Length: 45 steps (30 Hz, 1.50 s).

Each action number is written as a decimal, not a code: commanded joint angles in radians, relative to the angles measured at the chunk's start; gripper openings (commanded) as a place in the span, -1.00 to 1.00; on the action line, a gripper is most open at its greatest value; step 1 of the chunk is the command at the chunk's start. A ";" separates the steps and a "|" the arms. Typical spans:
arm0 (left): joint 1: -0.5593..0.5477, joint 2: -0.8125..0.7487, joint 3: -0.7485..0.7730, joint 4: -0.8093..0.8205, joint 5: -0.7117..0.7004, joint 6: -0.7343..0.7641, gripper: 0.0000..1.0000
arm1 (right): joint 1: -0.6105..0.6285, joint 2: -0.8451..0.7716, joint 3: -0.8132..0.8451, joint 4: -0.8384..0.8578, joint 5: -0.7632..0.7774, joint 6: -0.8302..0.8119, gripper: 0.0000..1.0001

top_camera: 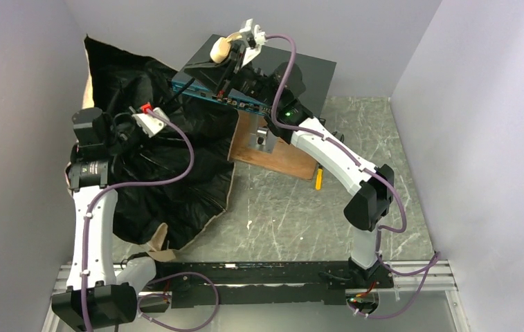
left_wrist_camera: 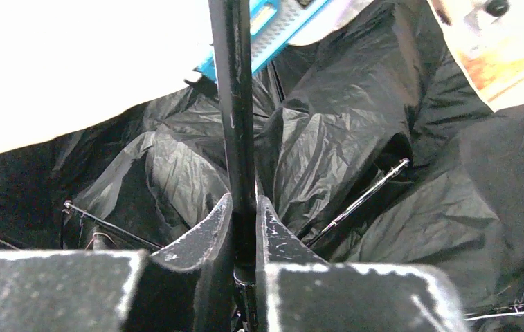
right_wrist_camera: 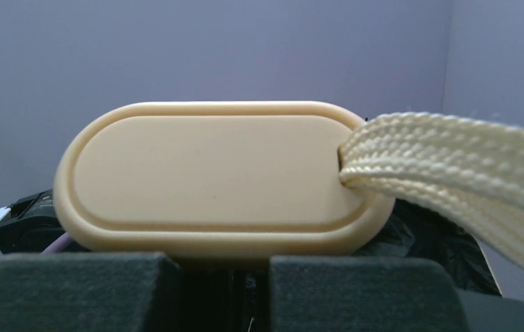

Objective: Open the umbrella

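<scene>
From above, the umbrella lies at the left of the table, its black canopy spread wide with a tan edge showing. Its thin shaft rises to the right, over a dark switch box propped on a wooden board. The left claw sits over the canopy, low on the shaft, and the right claw is at the cream handle above the box. In the left wrist view, the claw's two black fingers are pressed close on the shaft, which runs straight up between them, with wrinkled black cloth and thin metal ribs behind. In the right wrist view, the oval handle fills the frame just above the dark fingers. They are drawn to a narrow gap beneath it, pinching the umbrella there, and a woven cream strap trails off to the right.
</scene>
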 commanded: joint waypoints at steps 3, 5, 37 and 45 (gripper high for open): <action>0.157 0.142 0.206 -0.153 -0.487 0.169 -0.47 | -0.076 -0.183 0.110 0.300 -0.046 0.265 -1.00; 0.192 0.168 0.254 -0.154 -0.488 0.194 -0.37 | -0.084 -0.179 0.128 0.320 -0.040 0.292 -1.00; 0.258 0.090 0.352 0.293 -0.241 0.818 -1.00 | -0.153 -0.559 -0.479 -0.271 -0.130 -0.301 0.75; 0.256 0.025 0.326 0.290 -0.079 1.058 -1.00 | -0.079 -0.372 -0.033 -0.821 -0.054 -0.872 0.68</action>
